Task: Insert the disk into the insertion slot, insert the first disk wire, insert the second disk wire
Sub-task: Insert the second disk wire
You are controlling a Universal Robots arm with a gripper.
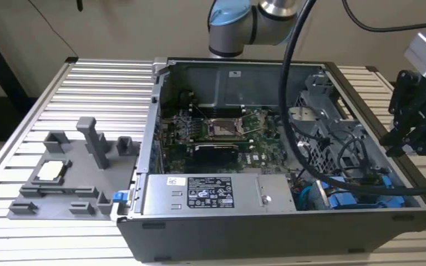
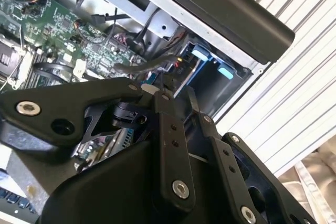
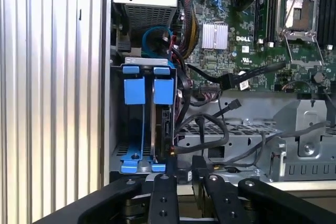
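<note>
The insertion slot (image 3: pixel 119 153) is a grey sheet-metal bay with two blue tabs at the case's corner; in the exterior view its blue parts (image 1: pixel 350 198) sit at the front right. The disk (image 3: pixel 166 129) stands edge-on in the bay, under one blue tab of its carrier (image 3: pixel 164 90). Black wires (image 3: pixel 202 124) and a blue wire (image 3: pixel 152 35) lie beside it; whether any is plugged in is hidden. My gripper (image 1: pixel 404 148) hangs over the case's rim on the exterior view's right, apart from the disk. It shows partly open and empty in both wrist views (image 3: pixel 191 169) (image 2: pixel 177 95).
The open case holds a green motherboard (image 1: pixel 221 133), a grey power-supply box (image 1: pixel 213 194) and a perforated metal cage (image 3: pixel 294 129). The arm's thick black cable (image 1: pixel 294 111) hangs across the case. A grey fixture (image 1: pixel 65 177) stands on the slatted table (image 1: pixel 102 88).
</note>
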